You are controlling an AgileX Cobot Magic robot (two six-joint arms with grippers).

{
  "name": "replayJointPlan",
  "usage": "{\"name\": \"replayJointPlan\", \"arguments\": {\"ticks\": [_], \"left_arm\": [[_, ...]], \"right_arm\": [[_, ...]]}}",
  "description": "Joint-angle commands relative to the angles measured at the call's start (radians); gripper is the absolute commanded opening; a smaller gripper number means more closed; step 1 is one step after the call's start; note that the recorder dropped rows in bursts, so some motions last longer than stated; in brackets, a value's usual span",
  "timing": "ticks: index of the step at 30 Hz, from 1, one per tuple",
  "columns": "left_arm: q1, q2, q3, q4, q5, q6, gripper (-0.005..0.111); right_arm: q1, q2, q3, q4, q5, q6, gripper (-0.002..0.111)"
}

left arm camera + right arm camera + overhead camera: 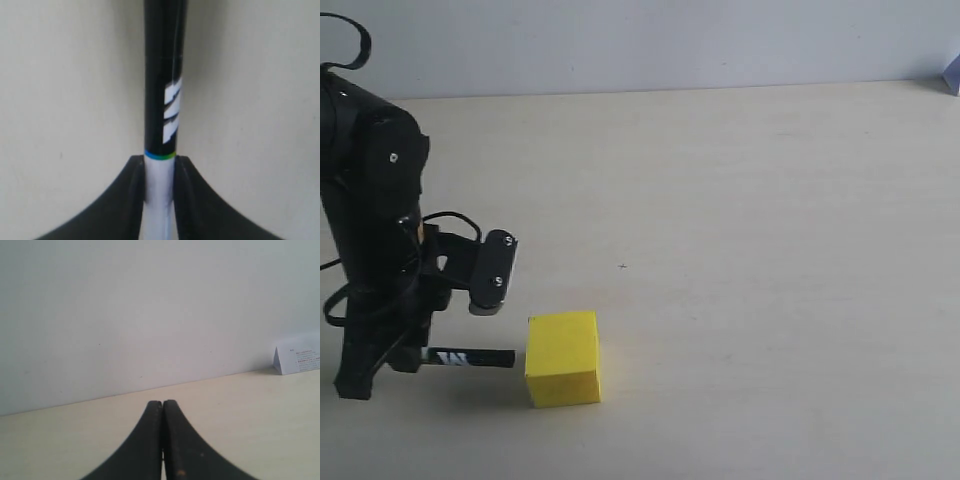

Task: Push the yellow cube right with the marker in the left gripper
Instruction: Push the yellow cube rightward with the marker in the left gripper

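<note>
The yellow cube [563, 358] rests on the pale table near the front, left of the middle. My left gripper [412, 358] hangs low at the far left and is shut on the marker [470, 358], which lies level and points right. Its black cap tip sits at the cube's left face; contact cannot be told. In the left wrist view the black fingers [134, 192] clamp the marker's [164, 105] white barrel, with the lettered black cap sticking out past them. My right gripper [162, 404] is shut on nothing, off the exterior view, facing a white wall.
The pale wooden table [750, 250] stretches right of the cube up to the back wall. A small white printed card [298, 359] stands near the wall; the bluish object at the exterior view's far right edge [952, 75] may be that card.
</note>
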Motion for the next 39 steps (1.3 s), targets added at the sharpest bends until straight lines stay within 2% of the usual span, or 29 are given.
{"name": "replayJointPlan", "arguments": {"ticks": [1,4,10,16,20,35,39], "left_arm": [[-0.091,0.026,-0.05,-0.069,-0.059,0.018,0.0],[-0.122,0.052,-0.102,-0.076,-0.043,0.014,0.0],[-0.115,0.071,-0.129,-0.051,0.031,-0.015,0.0],[-0.103,0.059,-0.129,0.085,0.173,-0.06,0.0],[-0.079,0.029,-0.129,0.072,0.166,-0.062,0.0],[-0.081,0.023,-0.129,-0.043,0.062,-0.062,0.0],[-0.107,0.032,-0.129,-0.049,0.033,-0.062,0.0]], "right_arm": [[0.002,-0.007,0.005,-0.002,-0.004,0.001,0.0],[0.002,-0.007,0.005,-0.002,-0.004,0.001,0.0],[0.002,-0.007,0.005,-0.002,-0.004,0.001,0.0],[0.002,-0.007,0.005,-0.002,-0.004,0.001,0.0],[0.002,-0.007,0.005,-0.002,-0.004,0.001,0.0],[0.002,-0.007,0.005,-0.002,-0.006,0.001,0.0],[0.002,-0.007,0.005,-0.002,-0.006,0.001,0.0]]}}
